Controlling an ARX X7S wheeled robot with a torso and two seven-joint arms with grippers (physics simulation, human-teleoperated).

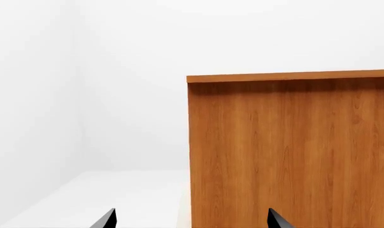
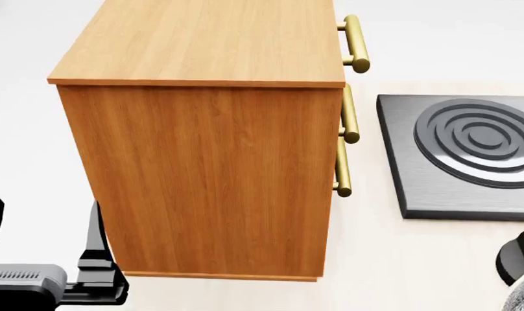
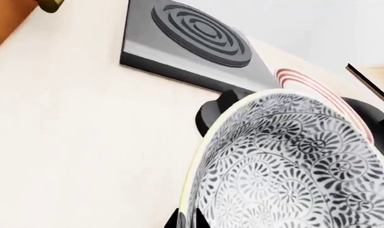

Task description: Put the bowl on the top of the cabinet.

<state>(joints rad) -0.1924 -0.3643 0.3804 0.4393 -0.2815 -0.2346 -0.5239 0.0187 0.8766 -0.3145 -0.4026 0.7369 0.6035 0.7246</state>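
1. Right gripper [image 3: 187, 219]: only dark finger tips show at the bowl's near rim in the right wrist view. They appear closed on that rim, and the bowl tilts as if carried.
2. Left gripper [image 2: 41, 243]: fingers spread wide with nothing between them. It sits at 7 o'clock in the head view, just beside the cabinet's side panel.
3. Bowl [image 3: 287, 161]: white with a dark floral pattern. It is at 5 o'clock in the head view, barely in frame and well below the cabinet top.
4. Cabinet [image 2: 214, 175]: orange-brown wood with a flat top, showing bare as far as visible, and brass handles [image 2: 355, 42] facing 3 o'clock.
5. Nearby items: grey hob plate [image 2: 465, 152]; red-striped plate [image 3: 319, 90] behind the bowl.
6. Handling advice: lift the bowl above the top's edge before moving toward 10 o'clock. Stay clear of the handles, level the bowl, and release it well inside the edge.
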